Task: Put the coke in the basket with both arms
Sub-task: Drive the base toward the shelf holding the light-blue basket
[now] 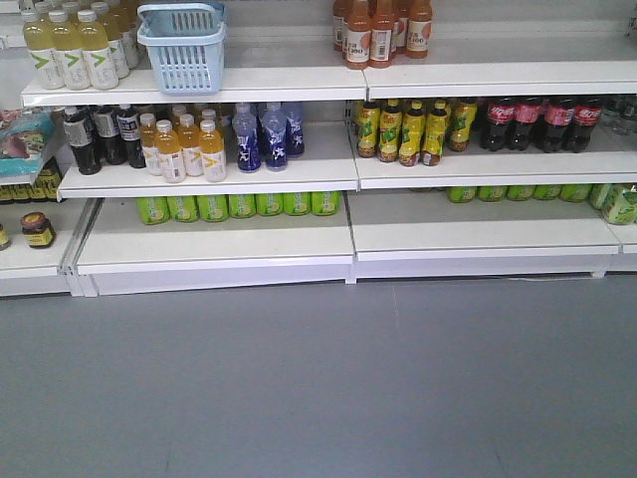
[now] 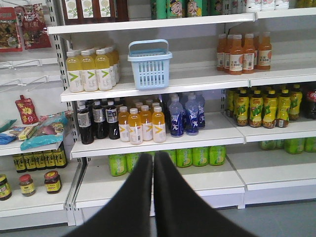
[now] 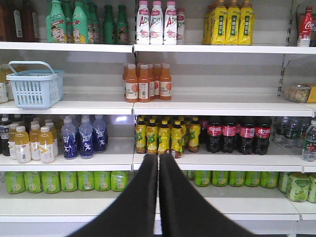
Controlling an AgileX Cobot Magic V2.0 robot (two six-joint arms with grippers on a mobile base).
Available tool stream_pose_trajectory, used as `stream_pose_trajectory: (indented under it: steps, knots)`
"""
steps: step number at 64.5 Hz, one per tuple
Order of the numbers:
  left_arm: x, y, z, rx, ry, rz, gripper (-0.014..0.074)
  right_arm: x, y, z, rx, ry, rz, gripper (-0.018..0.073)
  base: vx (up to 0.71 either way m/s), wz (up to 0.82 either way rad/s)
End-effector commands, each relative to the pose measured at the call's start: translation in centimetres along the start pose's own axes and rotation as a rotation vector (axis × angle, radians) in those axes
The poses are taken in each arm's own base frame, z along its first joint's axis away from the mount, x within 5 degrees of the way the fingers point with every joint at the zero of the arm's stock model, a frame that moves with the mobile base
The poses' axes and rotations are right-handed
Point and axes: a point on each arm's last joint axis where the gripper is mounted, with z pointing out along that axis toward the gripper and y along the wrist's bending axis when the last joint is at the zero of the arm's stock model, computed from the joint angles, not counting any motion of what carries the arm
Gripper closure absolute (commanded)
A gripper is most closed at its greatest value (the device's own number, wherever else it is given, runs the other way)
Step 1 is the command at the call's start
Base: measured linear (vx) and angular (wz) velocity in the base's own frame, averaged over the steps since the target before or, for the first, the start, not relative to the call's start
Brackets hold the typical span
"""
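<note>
Both my arms stand well back from the shelves, so nothing is in hand yet. In the left wrist view the left gripper [image 2: 153, 158] has its two black fingers pressed together at the tips, clenched on nothing. The right gripper [image 3: 158, 158] shows the same in its own view, closed and empty. The basket [image 1: 182, 50] sits upright on the upper shelf with its handle raised, just beside the pale yellow bottles [image 1: 70, 48] and well apart from the orange drinks [image 1: 383, 32] further right. The coke bottles [image 1: 542, 121] stand in a row one shelf down, at the right end, next to the yellow-labelled bottles [image 1: 408, 129]. That layout suits the split, I judge. The left wrist camera looks almost straight at the basket and the right one faces the coke side, so left takes the basket by its handle and right fetches a bottle. Both grippers would need to open first. The coke row is packed tight, so neighbours could tip
</note>
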Motion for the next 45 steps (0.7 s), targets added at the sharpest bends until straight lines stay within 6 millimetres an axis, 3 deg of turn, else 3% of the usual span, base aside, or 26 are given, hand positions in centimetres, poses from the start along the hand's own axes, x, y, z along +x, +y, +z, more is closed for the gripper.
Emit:
stream_pose_trajectory:
  steps: [1, 45]
  knots:
    - [-0.53, -0.15, -0.15, 0.019, -0.077, -0.023, 0.0604, -0.22, 0.03, -0.10, -0.001, -0.071, -0.011, 0.0564, 0.00, 0.00]
    - [-0.53, -0.15, -0.15, 0.019, -0.076, -0.023, 0.0604, -0.22, 0.03, -0.10, -0.001, -0.071, -0.011, 0.0564, 0.00, 0.00]
